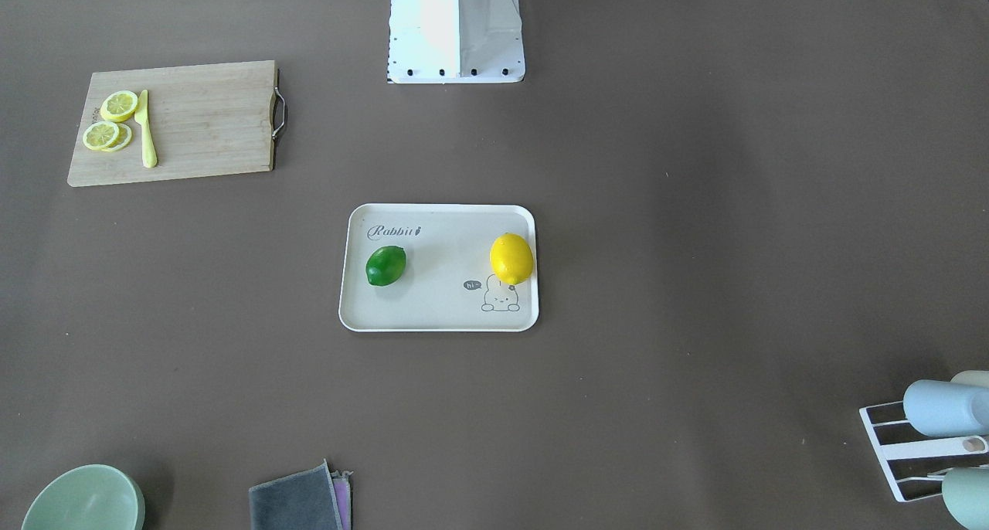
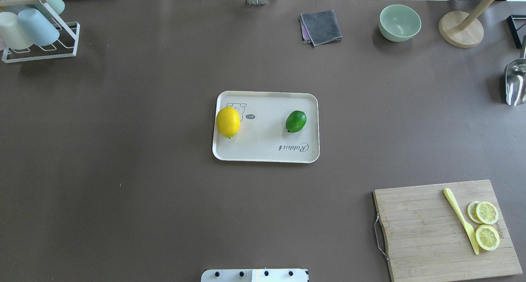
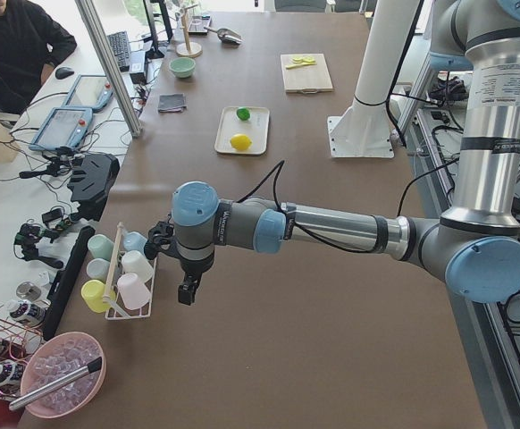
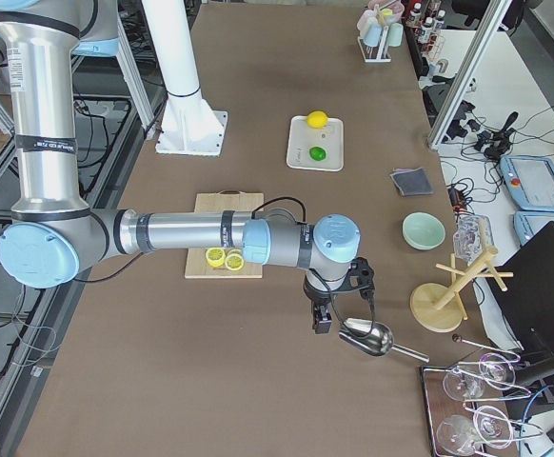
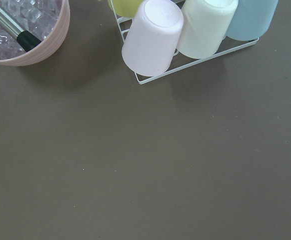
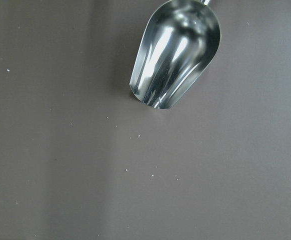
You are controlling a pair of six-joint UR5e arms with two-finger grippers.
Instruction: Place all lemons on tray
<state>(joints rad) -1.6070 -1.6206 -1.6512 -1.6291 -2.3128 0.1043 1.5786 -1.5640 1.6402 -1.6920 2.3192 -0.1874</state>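
Note:
The cream tray (image 1: 440,314) printed "Rabbit" lies at the table's middle. The bright yellow lemon (image 1: 511,259) rests on it beside the bunny drawing. The dark green lemon (image 1: 385,266) rests on it near the "Rabbit" print. Both also show from overhead: the yellow lemon (image 2: 228,121) and the green lemon (image 2: 296,121). My left gripper (image 3: 187,290) hangs over the table's left end beside the cup rack (image 3: 121,281). My right gripper (image 4: 323,322) hangs over the right end beside a metal scoop (image 4: 370,338). Neither wrist view shows fingers, so I cannot tell whether either is open or shut.
A wooden cutting board (image 2: 427,228) with lemon slices (image 2: 487,236) and a yellow knife (image 2: 460,218) lies at the near right. A green bowl (image 2: 400,22), grey cloth (image 2: 321,26) and wooden stand (image 2: 460,29) are far right. A pink bowl of ice (image 5: 20,30) stands by the rack.

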